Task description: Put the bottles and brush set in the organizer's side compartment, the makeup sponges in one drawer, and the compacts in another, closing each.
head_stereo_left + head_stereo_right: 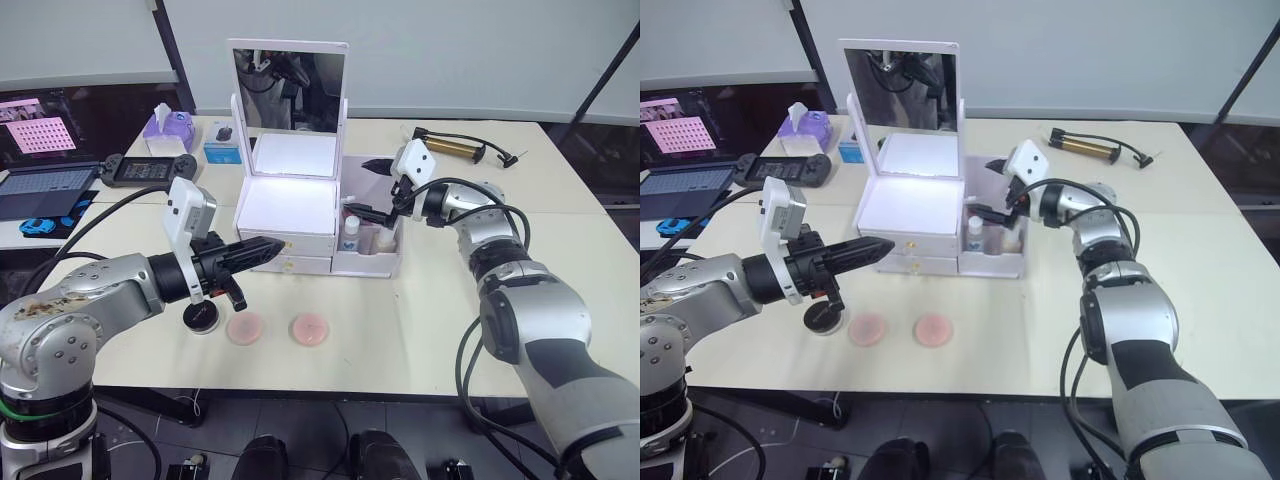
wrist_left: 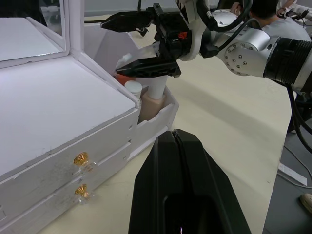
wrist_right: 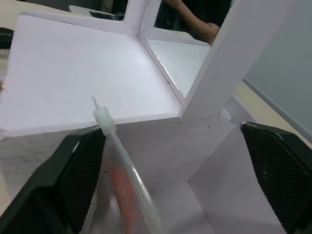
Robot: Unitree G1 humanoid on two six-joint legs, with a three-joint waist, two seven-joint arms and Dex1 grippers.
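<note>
The white organizer (image 1: pixel 285 205) stands mid-table with its mirror up and both drawers shut. Its side compartment (image 1: pixel 370 262) holds bottles (image 1: pixel 351 234), and a clear brush set (image 3: pixel 127 187) leans there between the spread fingers of my right gripper (image 1: pixel 372 188), which hovers open over the compartment. My left gripper (image 1: pixel 280 245) is shut and empty, its tips well above the table in front of the organizer. Two pink compacts (image 1: pixel 245 328) (image 1: pixel 309 328) and a black one (image 1: pixel 201 318) lie on the table in front. The makeup sponges are out of view.
At the back left are a tissue box (image 1: pixel 168 130), a small blue box (image 1: pixel 222 150) and a game controller (image 1: pixel 145 170). A laptop (image 1: pixel 45 188) sits on a side table to the left. A hand pump (image 1: pixel 455 150) lies at the back right.
</note>
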